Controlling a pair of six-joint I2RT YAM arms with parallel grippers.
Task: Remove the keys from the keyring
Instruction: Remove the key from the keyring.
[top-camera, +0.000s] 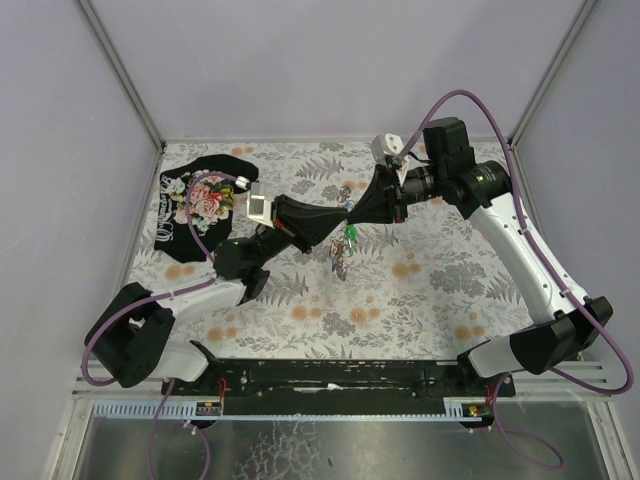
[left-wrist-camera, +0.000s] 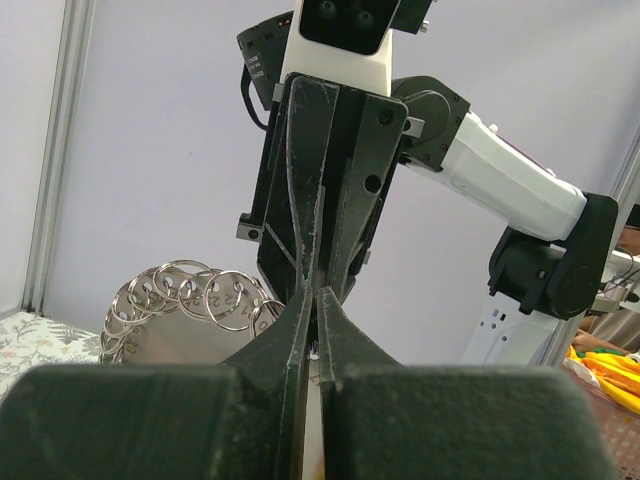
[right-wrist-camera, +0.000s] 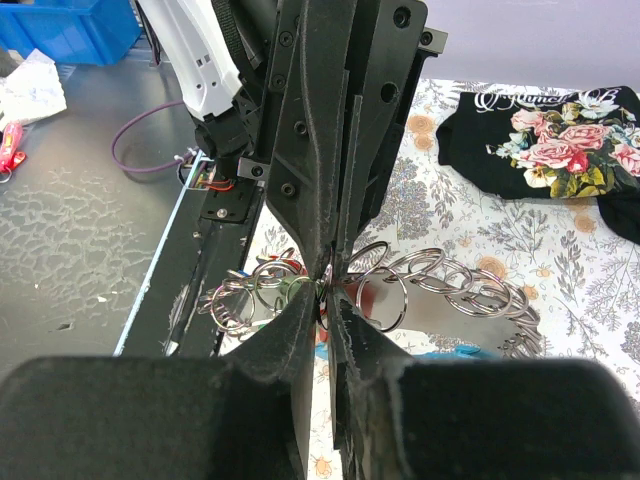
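My two grippers meet tip to tip above the middle of the table. The left gripper (top-camera: 341, 223) is shut on a thin silvery bit of the keyring (left-wrist-camera: 318, 346). Facing it, the right gripper (top-camera: 357, 211) has its fingertips pressed on a ring of the same keyring (right-wrist-camera: 372, 262). Several silvery rings fan out to the left in the left wrist view (left-wrist-camera: 190, 295). The keys (top-camera: 345, 248), with green and red heads, dangle below the fingertips, partly hidden behind the right fingers (right-wrist-camera: 290, 330). A light-blue fob (right-wrist-camera: 455, 352) shows beside them.
A black floral cloth (top-camera: 200, 205) lies at the far left of the patterned table (top-camera: 430, 290). Grey walls close in the back and sides. The black base rail (top-camera: 340, 375) runs along the near edge.
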